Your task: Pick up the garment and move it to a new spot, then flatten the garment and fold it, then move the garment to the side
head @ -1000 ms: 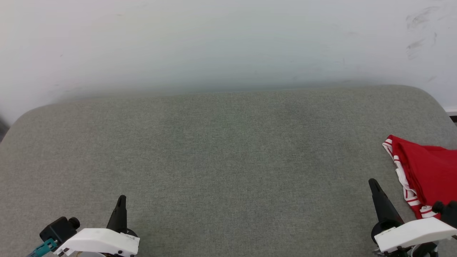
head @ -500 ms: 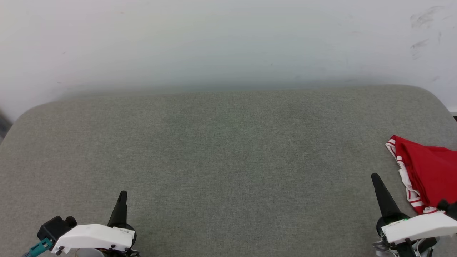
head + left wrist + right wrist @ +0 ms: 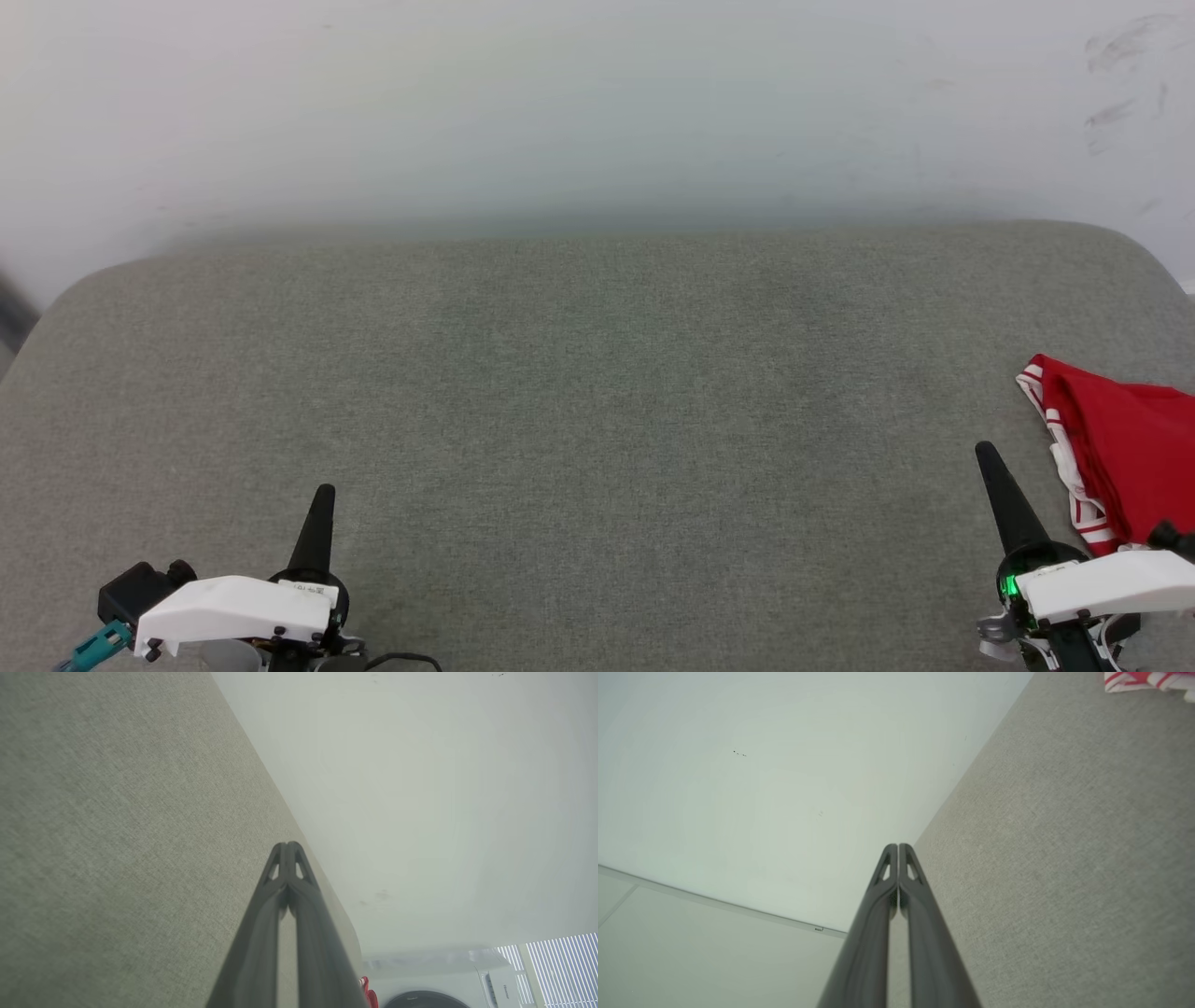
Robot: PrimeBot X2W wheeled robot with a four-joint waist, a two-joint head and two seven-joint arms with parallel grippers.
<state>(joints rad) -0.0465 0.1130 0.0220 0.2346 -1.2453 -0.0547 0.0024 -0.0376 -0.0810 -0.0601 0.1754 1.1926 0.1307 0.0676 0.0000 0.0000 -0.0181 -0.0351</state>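
Note:
The garment (image 3: 1125, 448) is a folded red shirt with red-and-white striped trim, lying at the right edge of the grey padded surface (image 3: 597, 392) and partly cut off by the frame. A striped corner of the garment (image 3: 1141, 680) appears at the top right of the right wrist view, and a red sliver of it (image 3: 369, 994) sits beside the fingers in the left wrist view. My right gripper (image 3: 983, 453) is shut and empty, just left of the garment. My left gripper (image 3: 324, 492) is shut and empty at the lower left, far from it.
A pale wall (image 3: 597, 112) rises directly behind the padded surface. A white washing machine (image 3: 448, 980) stands beyond the surface's right end in the left wrist view. The surface has rounded far corners.
The camera has shifted a little, so the garment sits further right in the picture. Both grippers have crept slightly upward in the head view and stay shut.

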